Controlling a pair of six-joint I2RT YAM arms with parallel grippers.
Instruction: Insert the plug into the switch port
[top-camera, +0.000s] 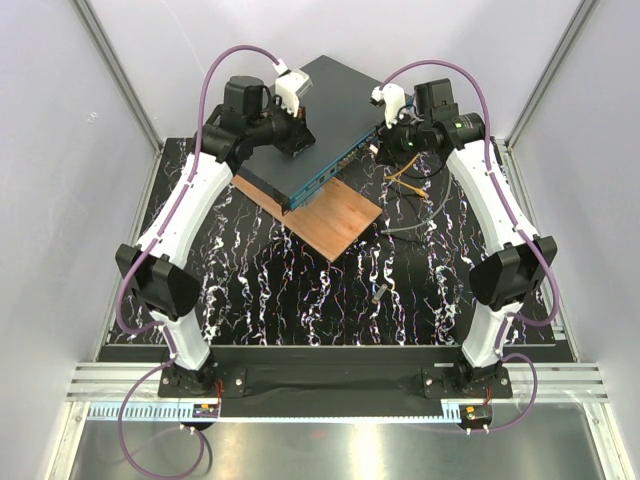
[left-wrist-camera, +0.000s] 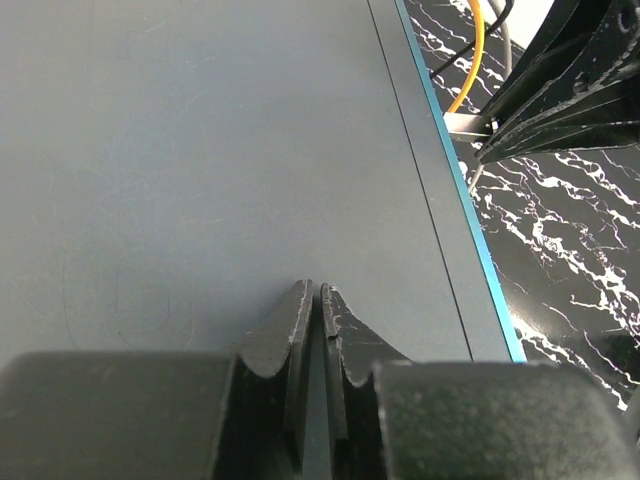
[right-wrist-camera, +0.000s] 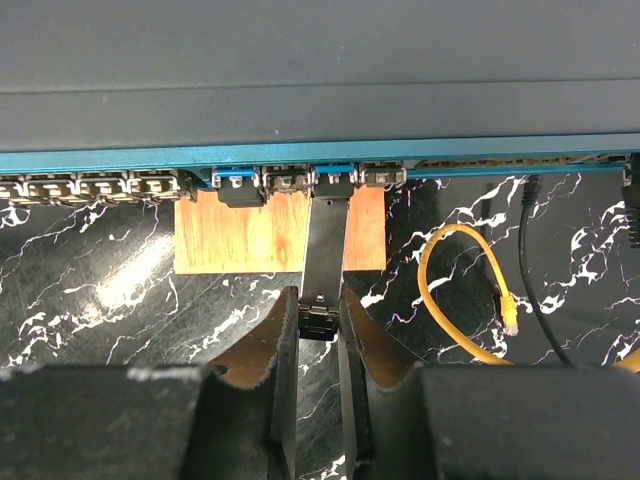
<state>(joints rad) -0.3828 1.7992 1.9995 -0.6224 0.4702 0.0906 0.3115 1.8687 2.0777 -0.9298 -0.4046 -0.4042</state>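
We are at insertion: the right claw (right-wrist-camera: 318, 300) pinches the plug (left-wrist-camera: 465, 124) against the switch (top-camera: 330, 105) sockets, while the left claw (left-wrist-camera: 314, 290), pressed together, rests on top (bracing, we judge). Next comes a straight, level push.

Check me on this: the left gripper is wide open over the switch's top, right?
Not open. The left gripper is shut, its fingers together with nothing between them, over the switch's top. The left wrist view shows it.
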